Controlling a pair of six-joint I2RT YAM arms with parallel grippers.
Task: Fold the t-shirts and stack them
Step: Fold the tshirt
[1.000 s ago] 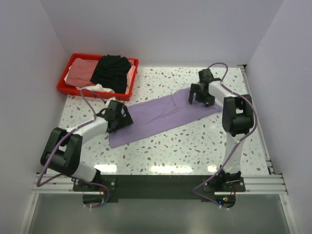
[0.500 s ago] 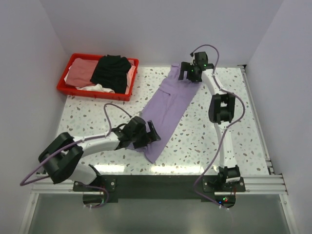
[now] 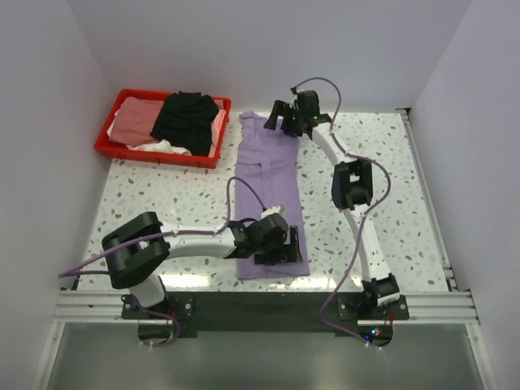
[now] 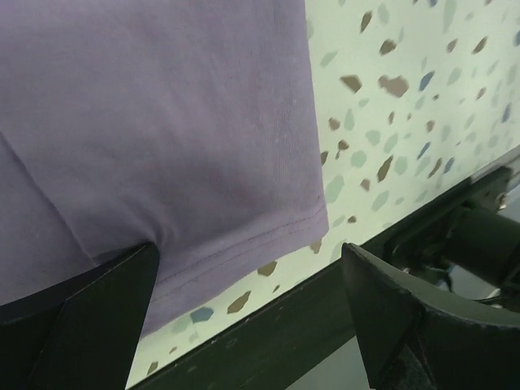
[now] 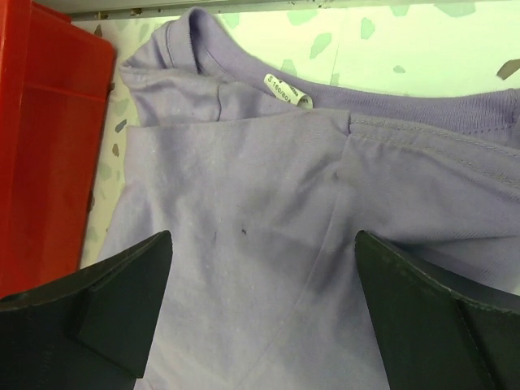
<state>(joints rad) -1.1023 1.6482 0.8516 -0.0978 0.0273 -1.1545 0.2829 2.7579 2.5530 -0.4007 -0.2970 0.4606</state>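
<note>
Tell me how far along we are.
Early. The purple shirt lies narrowed, sides folded in, left gripper at its hem, right gripper at its collar, both open. Cross folds remain, and the bin holds a black shirt and more. No stack yet.

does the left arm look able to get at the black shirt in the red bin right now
Probably yes. The left fingers are open over the purple shirt's near hem, and part of that shirt and bare table lie between them and the black shirt atop the red bin.
</note>
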